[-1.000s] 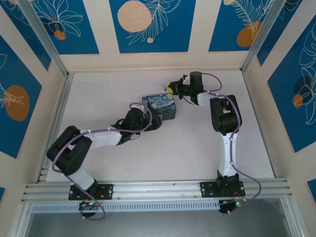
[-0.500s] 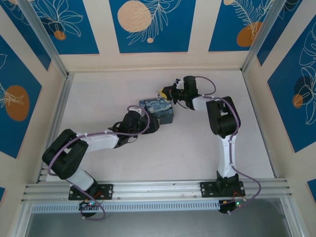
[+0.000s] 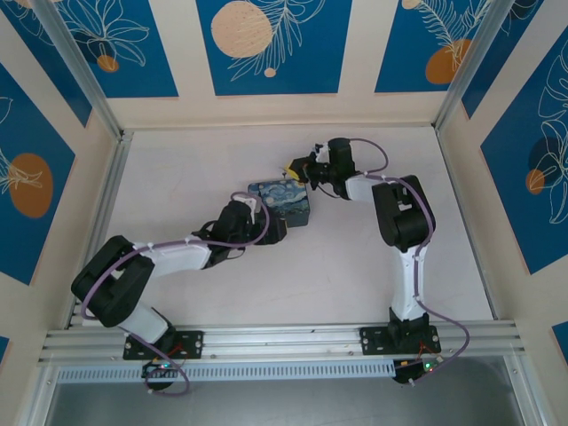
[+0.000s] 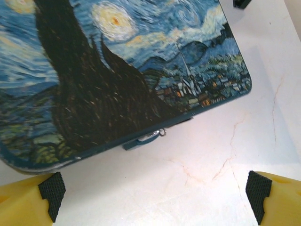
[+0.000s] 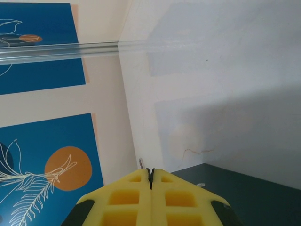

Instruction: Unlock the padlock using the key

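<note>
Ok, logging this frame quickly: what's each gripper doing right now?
Left gripper: open, holding nothing.
Right gripper: closed, pinching the key, its tip poking out.

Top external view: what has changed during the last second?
The painted box slid slightly left and nearer as the left hand drew back. The right hand, shut on the key, followed leftward. Nothing else visibly changed.

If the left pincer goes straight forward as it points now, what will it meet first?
Most likely the painted tin, at its near edge by the small latch; the open left pincer faces it, though depth is unclear.
</note>
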Available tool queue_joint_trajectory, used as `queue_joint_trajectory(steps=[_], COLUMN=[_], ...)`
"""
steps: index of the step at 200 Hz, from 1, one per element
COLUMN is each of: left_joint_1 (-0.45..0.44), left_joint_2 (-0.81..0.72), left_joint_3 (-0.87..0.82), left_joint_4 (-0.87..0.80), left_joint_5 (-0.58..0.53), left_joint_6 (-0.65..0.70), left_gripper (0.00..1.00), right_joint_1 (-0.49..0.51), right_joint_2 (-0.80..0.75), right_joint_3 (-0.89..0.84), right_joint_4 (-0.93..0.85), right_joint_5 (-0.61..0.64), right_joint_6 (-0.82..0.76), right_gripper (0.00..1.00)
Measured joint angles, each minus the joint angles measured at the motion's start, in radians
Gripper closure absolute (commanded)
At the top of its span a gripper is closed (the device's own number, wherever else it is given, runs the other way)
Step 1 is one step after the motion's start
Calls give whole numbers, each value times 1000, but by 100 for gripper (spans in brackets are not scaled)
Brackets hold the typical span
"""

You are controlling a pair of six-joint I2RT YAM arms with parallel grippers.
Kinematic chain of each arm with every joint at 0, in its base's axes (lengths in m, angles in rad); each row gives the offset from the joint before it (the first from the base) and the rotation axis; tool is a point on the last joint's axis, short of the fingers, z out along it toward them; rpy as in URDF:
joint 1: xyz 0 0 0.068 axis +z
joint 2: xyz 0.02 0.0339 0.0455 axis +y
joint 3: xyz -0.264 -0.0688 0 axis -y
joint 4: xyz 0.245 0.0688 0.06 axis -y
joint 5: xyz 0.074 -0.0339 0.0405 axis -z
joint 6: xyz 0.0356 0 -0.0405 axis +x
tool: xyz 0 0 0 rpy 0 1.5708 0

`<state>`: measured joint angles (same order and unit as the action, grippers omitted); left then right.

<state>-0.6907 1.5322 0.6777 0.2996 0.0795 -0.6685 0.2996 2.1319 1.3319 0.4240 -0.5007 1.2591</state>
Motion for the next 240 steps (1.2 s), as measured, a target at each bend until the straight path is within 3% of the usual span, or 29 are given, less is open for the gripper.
queue_joint_trajectory(steps=[116,240], left_joint_1=[-68,-139], left_joint_2=[148,272], left_joint_3=[76,151], left_joint_4=[-17,5], left_joint_5=[34,-201], left_joint_6=[97,243], left_gripper=[0,1], right_joint_1=[11,35], right_joint_2=[-134,-132], right_joint_3=[-103,-135], right_joint_4=[-45,-78], right_joint_5=[11,25], right_joint_6=[-49,-56], right_gripper=[100,100])
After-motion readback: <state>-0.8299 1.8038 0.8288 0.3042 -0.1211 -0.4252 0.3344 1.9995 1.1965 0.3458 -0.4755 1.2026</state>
